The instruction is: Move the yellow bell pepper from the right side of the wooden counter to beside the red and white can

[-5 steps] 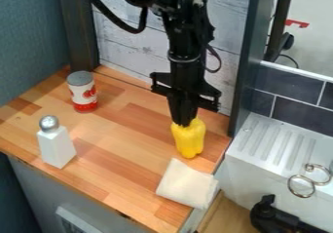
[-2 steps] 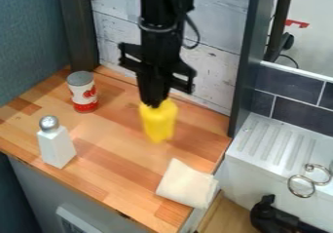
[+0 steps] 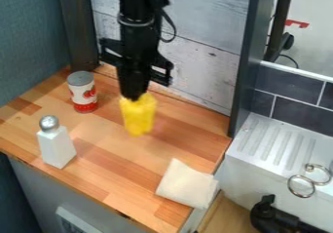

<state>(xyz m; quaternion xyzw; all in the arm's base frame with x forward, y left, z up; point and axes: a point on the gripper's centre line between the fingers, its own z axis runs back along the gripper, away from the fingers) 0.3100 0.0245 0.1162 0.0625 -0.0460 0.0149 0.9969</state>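
Over the far half of the counter (image 3: pixel 107 146), gripper (image 3: pixel 135 98) closed on just the top of the yellow toy (image 3: pixel 138 117), right of the can (image 3: pixel 83 93), so an off-centre pinch could let it slip, and leftward drift could knock the can

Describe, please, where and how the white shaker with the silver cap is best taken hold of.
I would grip the white shaker by its upper body, just under the silver cap, from above, fingers on opposite sides. It stands upright, and its flat-sided body narrows toward the top. The gripper would first need to release the yellow object.
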